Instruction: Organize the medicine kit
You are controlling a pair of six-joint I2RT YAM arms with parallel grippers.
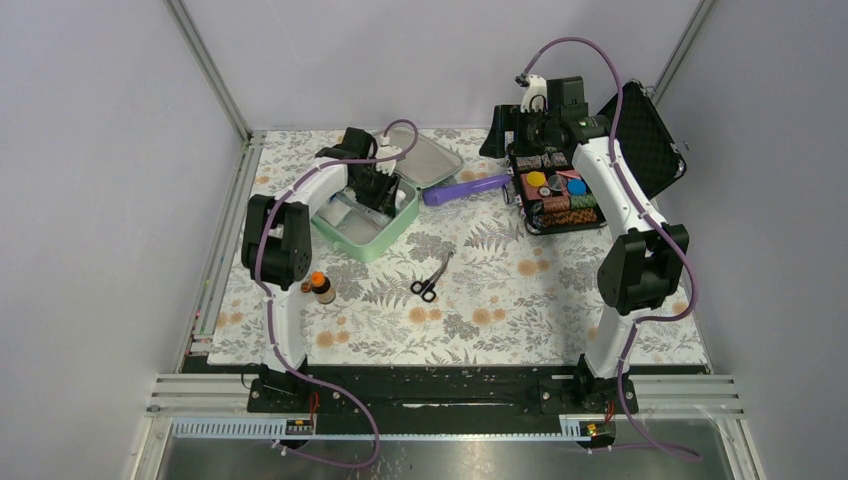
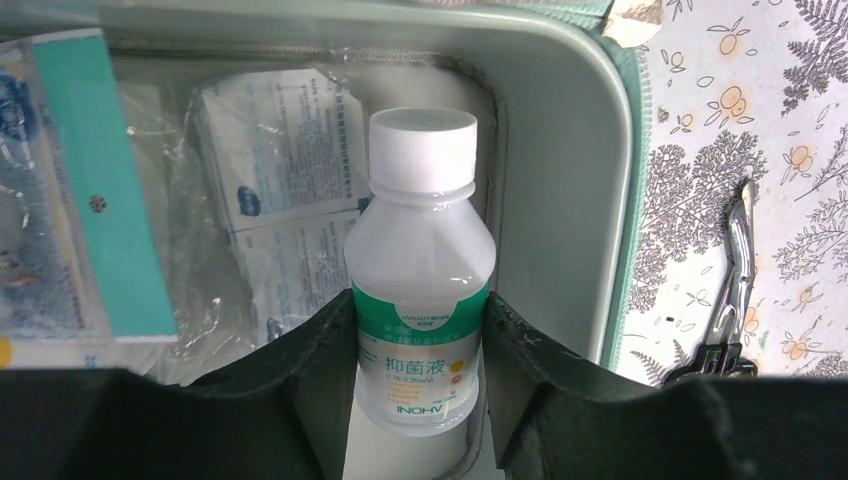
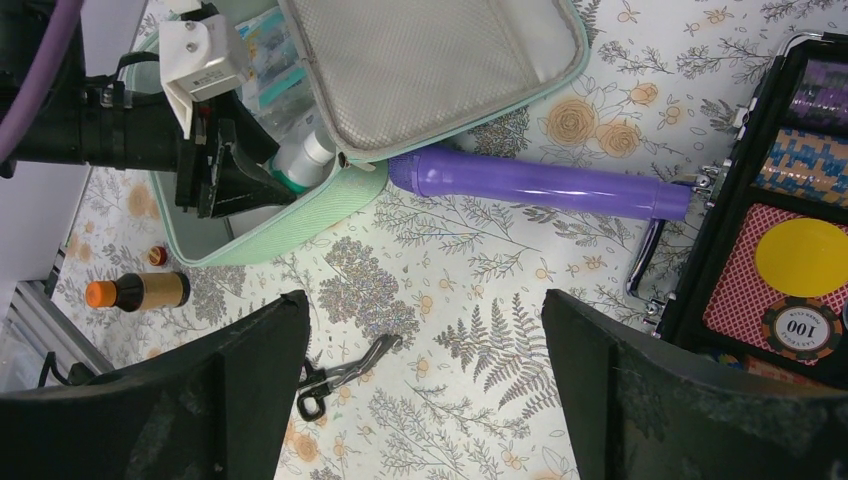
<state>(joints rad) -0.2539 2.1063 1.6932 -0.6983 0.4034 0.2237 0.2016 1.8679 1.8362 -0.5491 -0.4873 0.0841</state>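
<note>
Floral-print cloth covers the counter, closed in by plain grey walls and a metal frame rail; two arms work over it.

One medicine kit lies open at the counter's back left. The left jaws are partly closed on one white bottle inside it. The right jaws stand wide apart over the cloth, holding nothing. Also here: one purple tube just beside the kit's lid, one pair of scissors, one orange-capped brown bottle and one black case at the back right.
</note>
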